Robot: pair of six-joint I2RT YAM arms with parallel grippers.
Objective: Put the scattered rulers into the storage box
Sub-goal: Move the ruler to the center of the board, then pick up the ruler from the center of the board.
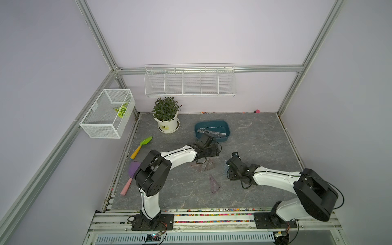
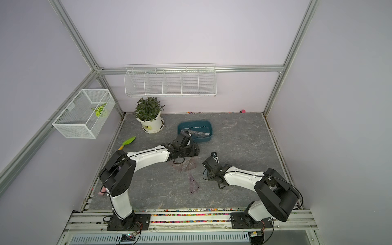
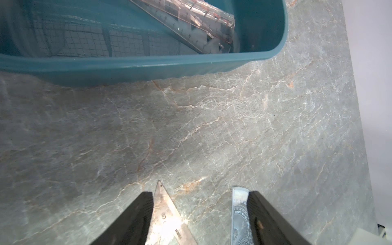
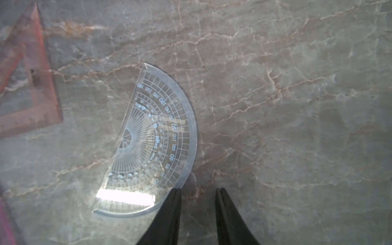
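Left wrist, fingers apart, over table.

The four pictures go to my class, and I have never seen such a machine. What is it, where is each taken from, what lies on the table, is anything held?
Two white robot arms, each ending in a two-fingered gripper, stand at a table. Both top views look down from overhead; each wrist view looks along one arm's fingers. On the table: a teal storage box with straight rulers inside, triangle rulers, a protractor, a potted plant, a green trowel, a purple shovel. The left gripper hangs open above a triangle; the right gripper is open beside the protractor. Nothing is held.
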